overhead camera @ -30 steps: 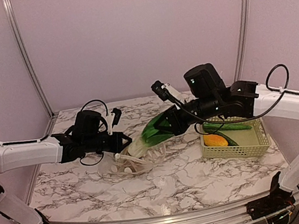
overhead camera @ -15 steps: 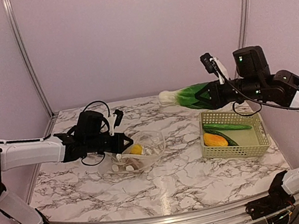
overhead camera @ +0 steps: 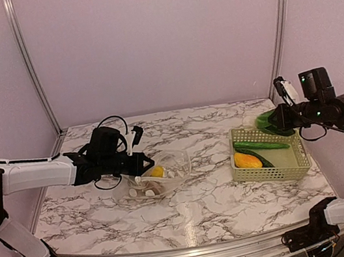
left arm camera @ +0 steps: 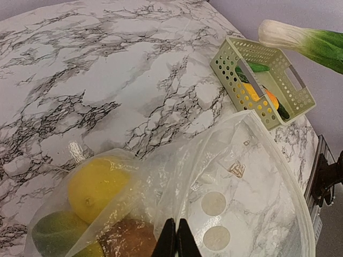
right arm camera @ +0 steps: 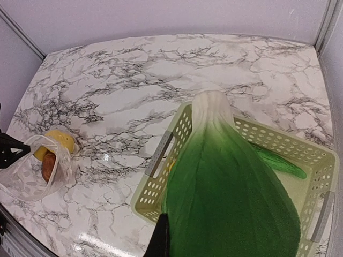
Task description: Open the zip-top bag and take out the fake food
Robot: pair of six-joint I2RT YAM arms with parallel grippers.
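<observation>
The left gripper reaches in low over the white, grey-veined marble table. Its fingers are pressed together on a fold of the clear, floppy, white-dotted zip-top bag. The bag lies left of the table's middle, well back from the near edge, with its mouth gaping toward the right. Inside it are a round yellow plastic fruit, a brown piece and a dull green piece, bunched at the closed end. To the right, a broad strip of marble separates the bag from the pale yellow-green lattice basket, which sits by the table's right edge. The basket holds a long green plastic cucumber, an orange-yellow piece and a darker green piece beside it. Above the basket's far right corner, close to the right wall and the aluminium corner post, the right gripper pinches the leafy end of a white-stemmed green plastic leafy vegetable. The vegetable hangs in the air over the basket without touching it.
</observation>
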